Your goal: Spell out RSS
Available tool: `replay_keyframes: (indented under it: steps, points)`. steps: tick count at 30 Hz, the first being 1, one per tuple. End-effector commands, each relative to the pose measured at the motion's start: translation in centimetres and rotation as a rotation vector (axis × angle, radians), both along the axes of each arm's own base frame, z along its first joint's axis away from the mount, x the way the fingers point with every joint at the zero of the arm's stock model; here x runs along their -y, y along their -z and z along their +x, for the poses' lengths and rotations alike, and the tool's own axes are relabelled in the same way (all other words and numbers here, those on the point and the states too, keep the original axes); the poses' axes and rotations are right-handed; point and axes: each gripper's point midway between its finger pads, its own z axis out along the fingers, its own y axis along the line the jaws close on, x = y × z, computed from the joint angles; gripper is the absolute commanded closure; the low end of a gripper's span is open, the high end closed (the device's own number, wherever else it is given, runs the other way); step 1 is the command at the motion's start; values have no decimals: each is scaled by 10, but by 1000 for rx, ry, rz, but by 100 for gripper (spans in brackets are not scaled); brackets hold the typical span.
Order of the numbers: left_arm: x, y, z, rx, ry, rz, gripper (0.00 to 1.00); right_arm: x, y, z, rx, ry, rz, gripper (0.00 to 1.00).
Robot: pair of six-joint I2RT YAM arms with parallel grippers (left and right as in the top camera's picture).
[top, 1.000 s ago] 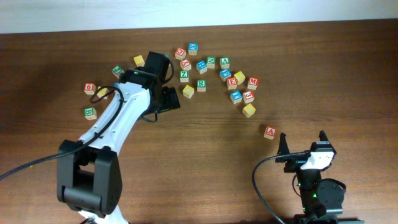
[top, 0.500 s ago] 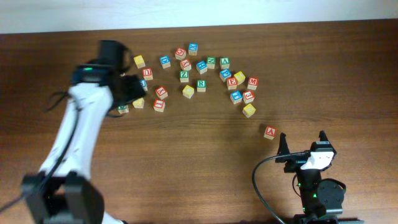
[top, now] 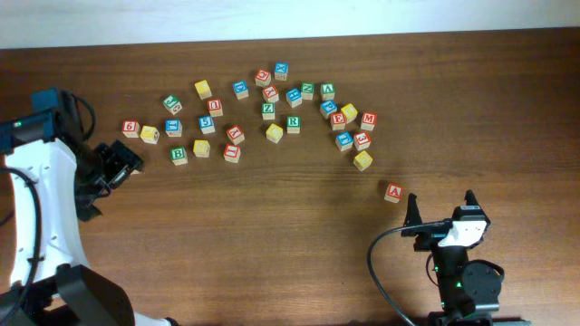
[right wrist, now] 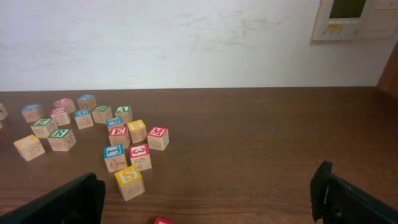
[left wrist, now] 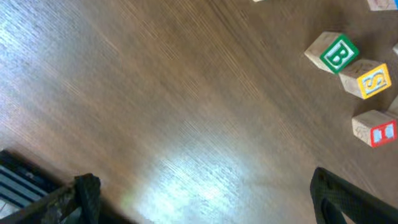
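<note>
Lettered wooden blocks lie scattered across the far middle of the table. A green R block (top: 293, 122) is among them. One yellow S block (top: 362, 160) is at the cluster's right end and shows in the right wrist view (right wrist: 129, 180). Another yellow S block (top: 201, 148) lies at the left, next to a green B block (top: 178, 155), and shows in the left wrist view (left wrist: 370, 79). My left gripper (top: 107, 172) is open and empty over bare wood left of the blocks (left wrist: 205, 199). My right gripper (top: 441, 206) is open and empty near the front right (right wrist: 208, 193).
A red A block (top: 393, 192) lies alone just left of my right gripper. A red block (left wrist: 376, 130) lies beside the left S. The table's far edge meets a white wall (right wrist: 186, 37).
My left arm has swung from over the middle blocks out to the far left, with nothing in its gripper. The right arm has not moved.
</note>
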Motion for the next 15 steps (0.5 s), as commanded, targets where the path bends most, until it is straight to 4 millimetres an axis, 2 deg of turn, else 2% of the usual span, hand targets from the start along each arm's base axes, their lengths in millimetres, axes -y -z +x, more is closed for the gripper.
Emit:
replay_keyframes:
  steps: [1,4,7,9,11,15]
  points:
    - [13,2,0,-6,58,-44,4,3,3,0,-6,15,3,2]
    - [25,2,4,-4,103,-44,5,3,3,0,-6,15,3,2]
    - [54,2,6,-20,237,-45,6,3,3,0,-6,15,3,2]
    - [65,2,14,8,276,-36,6,3,3,0,-6,15,4,2]
    - [67,1,21,33,285,-30,11,3,3,0,-6,15,4,2]
    - [69,2,18,19,289,-38,16,3,3,0,-6,15,3,2]
